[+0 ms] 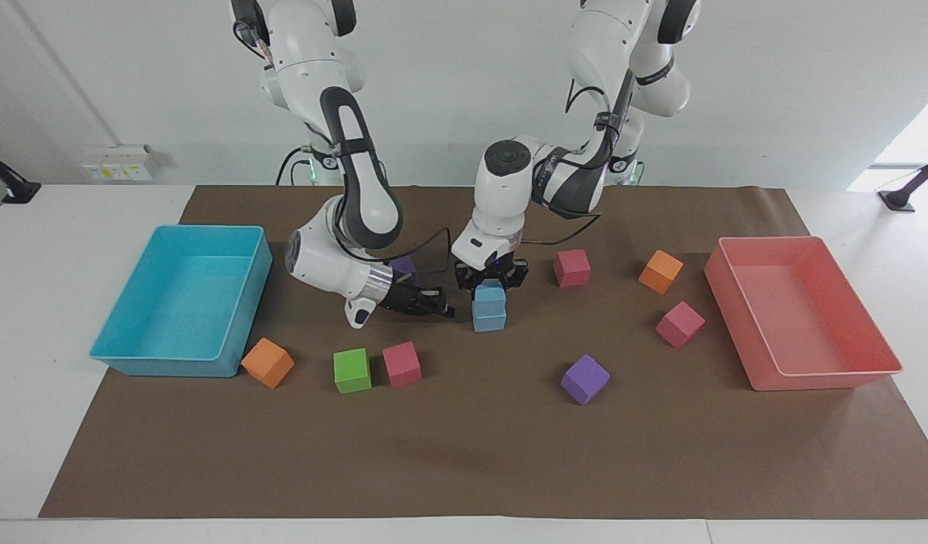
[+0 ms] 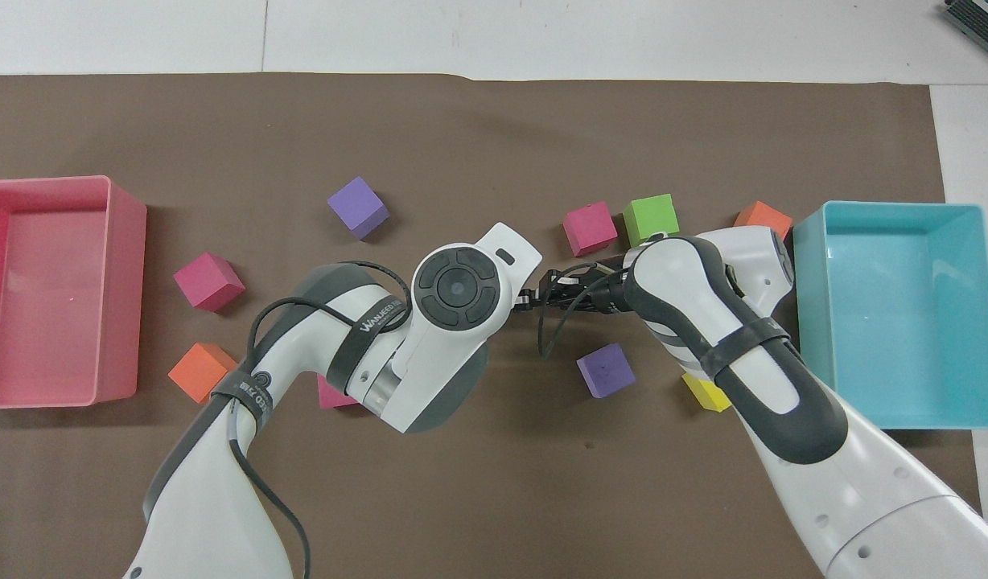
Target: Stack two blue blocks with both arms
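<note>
Two blue blocks stand stacked mid-table, the upper blue block (image 1: 489, 296) on the lower blue block (image 1: 489, 320). My left gripper (image 1: 490, 284) points straight down and is shut on the upper one. My right gripper (image 1: 437, 307) lies low and slanting down beside the stack, toward the right arm's end, shut and holding nothing. In the overhead view the left arm's wrist (image 2: 454, 287) hides both blue blocks, and the right gripper (image 2: 534, 299) pokes out next to it.
A turquoise tray (image 1: 169, 364) sits at the right arm's end, a pink tray (image 1: 827, 378) at the left arm's end. Loose cubes surround the stack: orange (image 1: 267, 363), green (image 1: 352, 370), red (image 1: 401, 364), purple (image 1: 585, 379), pink (image 1: 679, 323), yellow (image 2: 707, 394).
</note>
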Controlling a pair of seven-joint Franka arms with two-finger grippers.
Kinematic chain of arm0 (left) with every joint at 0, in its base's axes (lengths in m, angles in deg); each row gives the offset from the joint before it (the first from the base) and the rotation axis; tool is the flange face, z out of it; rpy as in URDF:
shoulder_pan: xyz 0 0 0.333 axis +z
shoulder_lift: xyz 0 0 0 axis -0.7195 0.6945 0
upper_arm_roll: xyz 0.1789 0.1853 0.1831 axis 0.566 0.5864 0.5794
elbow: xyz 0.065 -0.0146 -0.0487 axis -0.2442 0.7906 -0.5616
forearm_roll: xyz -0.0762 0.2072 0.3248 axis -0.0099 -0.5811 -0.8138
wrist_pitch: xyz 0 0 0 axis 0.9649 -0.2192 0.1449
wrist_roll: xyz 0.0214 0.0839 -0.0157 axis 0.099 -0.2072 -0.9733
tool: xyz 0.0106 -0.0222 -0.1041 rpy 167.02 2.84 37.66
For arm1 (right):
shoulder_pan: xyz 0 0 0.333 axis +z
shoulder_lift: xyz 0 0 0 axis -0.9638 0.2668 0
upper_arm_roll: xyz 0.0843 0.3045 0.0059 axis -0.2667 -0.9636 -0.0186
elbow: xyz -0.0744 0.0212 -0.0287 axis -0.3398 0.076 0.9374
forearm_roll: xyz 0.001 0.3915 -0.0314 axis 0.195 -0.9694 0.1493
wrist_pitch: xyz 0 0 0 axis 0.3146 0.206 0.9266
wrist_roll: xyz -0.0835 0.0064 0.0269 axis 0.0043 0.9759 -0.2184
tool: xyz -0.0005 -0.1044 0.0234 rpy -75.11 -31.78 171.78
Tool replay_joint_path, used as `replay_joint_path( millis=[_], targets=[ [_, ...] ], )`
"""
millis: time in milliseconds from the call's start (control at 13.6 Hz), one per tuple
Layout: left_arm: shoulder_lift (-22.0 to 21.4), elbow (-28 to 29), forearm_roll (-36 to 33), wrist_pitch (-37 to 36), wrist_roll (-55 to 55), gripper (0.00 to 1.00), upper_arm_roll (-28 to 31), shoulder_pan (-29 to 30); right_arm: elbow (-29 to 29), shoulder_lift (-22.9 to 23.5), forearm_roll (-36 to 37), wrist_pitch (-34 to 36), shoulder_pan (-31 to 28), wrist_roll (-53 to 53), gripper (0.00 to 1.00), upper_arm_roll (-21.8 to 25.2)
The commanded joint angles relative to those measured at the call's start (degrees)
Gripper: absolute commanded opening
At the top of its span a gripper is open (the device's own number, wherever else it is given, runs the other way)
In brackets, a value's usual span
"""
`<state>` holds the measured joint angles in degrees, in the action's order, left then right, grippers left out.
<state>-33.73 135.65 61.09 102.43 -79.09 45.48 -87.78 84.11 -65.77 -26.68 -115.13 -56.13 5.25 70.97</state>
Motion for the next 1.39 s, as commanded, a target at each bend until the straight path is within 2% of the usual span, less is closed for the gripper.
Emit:
replay_joint_path(
  millis=[0, 514, 734, 807, 881, 1028, 1101, 1321],
  targets=[
    [-0.4, -0.8, -0.4, -2.4, -0.5, 0.00, 0.9, -0.9, 0.6, -0.1, -2.2, 0.1, -0.6, 2.8, 0.00, -0.4],
    [-0.6, -0.9, -0.5, -2.7, -0.6, 0.01, 0.8, -0.8, 0.6, -0.1, -2.2, 0.1, -0.6, 2.5, 0.00, -0.4],
    [-0.6, -0.9, -0.5, -2.8, -0.5, 0.13, 0.9, -0.5, 0.6, -0.1, -2.2, 0.1, -0.6, 2.3, 0.00, -0.4],
    [-0.5, -0.9, -0.5, -2.7, -0.5, 0.23, 0.9, -0.2, 0.6, -0.1, -2.2, 0.2, -0.6, 2.3, 0.00, -0.4],
    [-0.4, -0.9, -0.5, -2.7, -0.5, 0.39, 0.9, -0.1, 0.6, -0.1, -2.2, 0.2, -0.6, 2.3, 0.00, -0.4],
    [-0.4, -1.0, -0.7, -2.3, -0.3, 0.83, 1.1, 0.0, 0.6, -0.1, -2.2, 0.2, -0.6, 2.3, 0.00, -0.4],
    [-0.4, -1.0, -1.0, -2.4, -0.1, 1.00, 1.1, 0.0, 0.6, -0.1, -2.2, 0.2, -0.6, 2.3, 0.00, -0.4],
    [-0.6, -1.1, -1.5, -2.4, 0.1, 1.00, 1.0, 0.0, 0.6, -0.2, -2.2, 0.2, -0.6, 2.3, 0.00, -0.4]
  ],
)
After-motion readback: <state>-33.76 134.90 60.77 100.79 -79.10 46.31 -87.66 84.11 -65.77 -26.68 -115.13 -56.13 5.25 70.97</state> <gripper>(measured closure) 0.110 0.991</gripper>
